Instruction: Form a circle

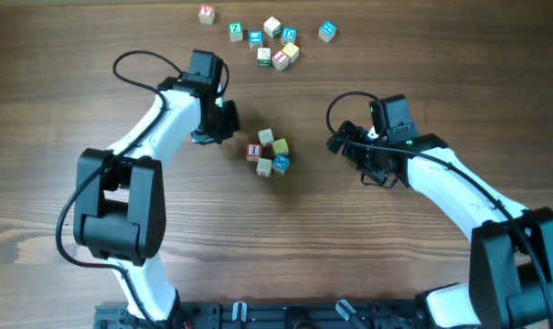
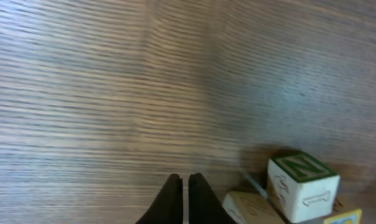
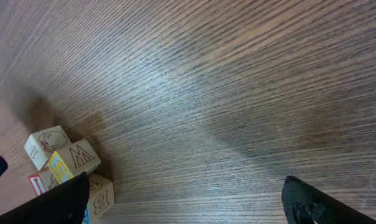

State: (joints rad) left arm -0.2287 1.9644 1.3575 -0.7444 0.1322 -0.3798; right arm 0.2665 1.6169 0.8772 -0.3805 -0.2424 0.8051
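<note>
The circle [image 1: 269,153] is a tight cluster of small wooden letter cubes at the table's middle, with red-lettered, yellow and blue-lettered faces showing. My left gripper [image 1: 228,123] sits just left of it, shut with nothing between its fingers; in the left wrist view its fingertips [image 2: 181,199] meet, and a green-N cube [image 2: 302,183] and a pale cube [image 2: 253,210] lie to their right. My right gripper [image 1: 354,160] stands open to the right of the cluster. In the right wrist view the right gripper [image 3: 188,202] spans bare wood, and the circle's cubes [image 3: 63,165] are by its left finger.
A loose scatter of similar letter cubes [image 1: 271,41] lies along the far edge of the table, with single cubes at its left end [image 1: 207,14] and right end [image 1: 326,31]. Both arm bases stand at the near edge.
</note>
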